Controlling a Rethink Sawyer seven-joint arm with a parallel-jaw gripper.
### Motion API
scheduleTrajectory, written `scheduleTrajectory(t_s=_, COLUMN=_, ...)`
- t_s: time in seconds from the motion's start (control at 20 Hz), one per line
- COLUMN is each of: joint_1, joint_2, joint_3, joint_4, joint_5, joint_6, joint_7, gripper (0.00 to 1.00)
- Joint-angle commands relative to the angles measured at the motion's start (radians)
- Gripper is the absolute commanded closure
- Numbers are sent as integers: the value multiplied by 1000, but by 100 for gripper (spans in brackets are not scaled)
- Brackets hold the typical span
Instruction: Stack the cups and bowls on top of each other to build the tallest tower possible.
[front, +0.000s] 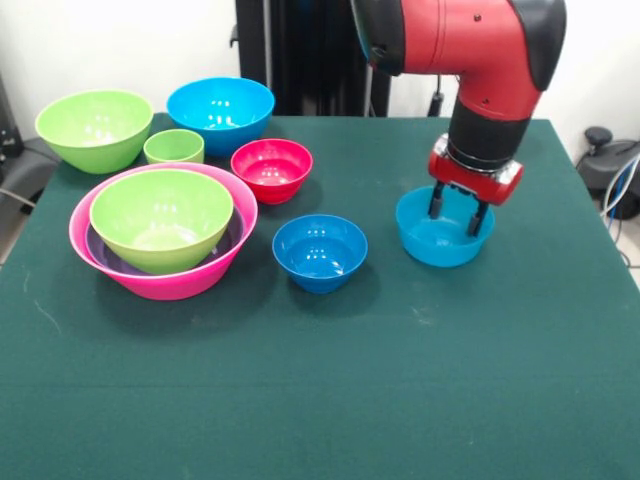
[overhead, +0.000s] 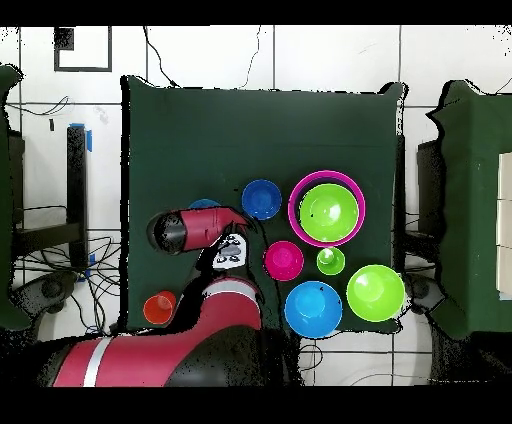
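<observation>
Nearest the camera in the front view, the dark green tabletop (front: 320, 400) lies bare, and the first things met are the small blue bowl (front: 320, 252) standing alone and, to its left, the only stacking so far: the huge pink bowl (front: 165, 283) with the wide purple bowl (front: 100, 250) nested in it — only a sliver of purple rim shows — and a lime-green bowl (front: 162, 217) seated on top. That nest of three is, by my reckoning, the whole of the progress; it sits low and is hardly a tower yet. To the right, level with the small blue bowl, the teal bowl (front: 443, 235) stands apart, and the hand (front: 459, 216) is lowered into it with its two dark fingers spread fully, their tips inside the bowl near the far wall; nothing is gripped between them and the bowl rests on the cloth, so I judge the hand released, whether it touches the rim I cannot tell. Farther back stand the small red bowl (front: 271, 168), the short lime-green cup (front: 174, 147), the second lime-green bowl (front: 95, 128) and the large blue bowl (front: 221, 113), all single. The orange cup (overhead: 160, 306) shows only from overhead, off near the robot's base — also unstacked.
</observation>
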Motion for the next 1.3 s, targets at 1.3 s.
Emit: scheduleTrajectory(t_s=1.3, joint_1=-26, joint_2=-138, joint_3=130, joint_4=108, joint_5=-6, joint_6=44, joint_7=69, gripper=0)
